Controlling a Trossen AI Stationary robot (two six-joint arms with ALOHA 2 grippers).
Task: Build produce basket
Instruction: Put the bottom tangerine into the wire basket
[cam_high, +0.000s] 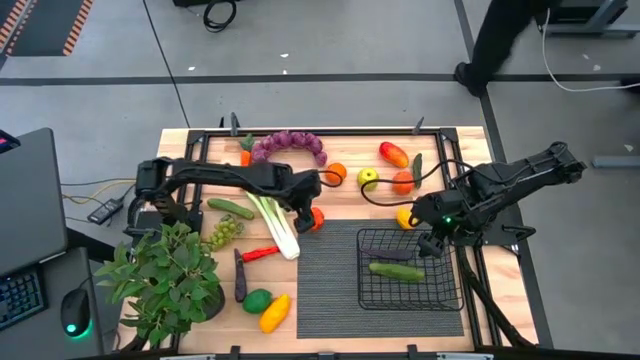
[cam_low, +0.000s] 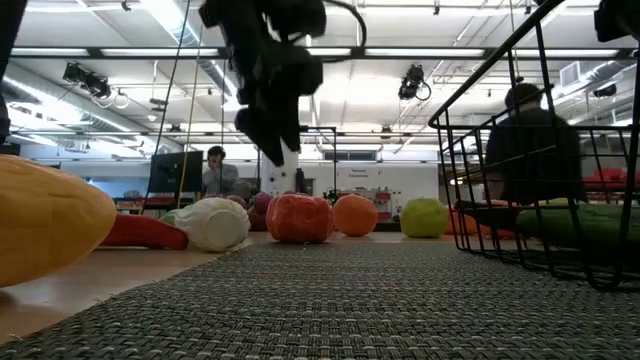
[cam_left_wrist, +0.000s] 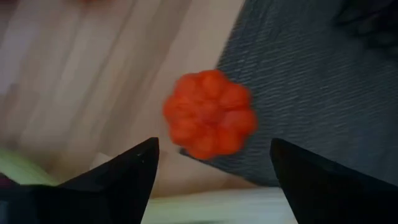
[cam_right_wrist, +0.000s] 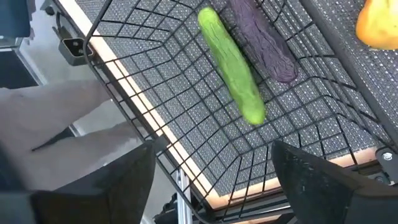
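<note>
A: Seen from above, the wooden tabletop (cam_high: 470, 140) carries a dark ribbed mat (cam_high: 330, 280) at its 6 o'clock edge. The wire basket (cam_high: 445, 292) sits at the mat's 3 o'clock end, with a cucumber (cam_high: 396, 271) and a dark purple eggplant (cam_right_wrist: 261, 43) lying side by side on its floor.

B: And the arms?

A: The left claw (cam_high: 304, 216) hangs over a ribbed red tomato (cam_high: 316, 218) at the mat's 11 o'clock corner, its fingers spread apart with nothing between them. The right claw (cam_high: 432, 243) hovers at the basket's 1 o'clock rim, fingers also wide apart and empty.

B: What could go wrong here?

A: The tomato rests half on the mat, half on bare wood. I'd judge that a closing finger striking it off-centre could roll it toward the leek (cam_high: 274, 222) just beside it at 9 o'clock. The right claw, so close to the wire rim, might snag it and shift the basket.

B: The rest of the produce?

A: Mostly unpacked. Purple grapes (cam_high: 290, 146) lie at the tabletop's 12 o'clock, an orange (cam_high: 337, 172), a green apple (cam_high: 368, 178) and a red pepper (cam_high: 394, 154) toward 1 o'clock, and a lime (cam_high: 258, 299) and a yellow pepper (cam_high: 274, 312) at 7 o'clock beside a potted plant (cam_high: 160, 280).

B: The room?

A: A lit workshop hall with ceiling lamps; a seated person (cam_low: 216, 168) shows far behind the tabletop.
</note>
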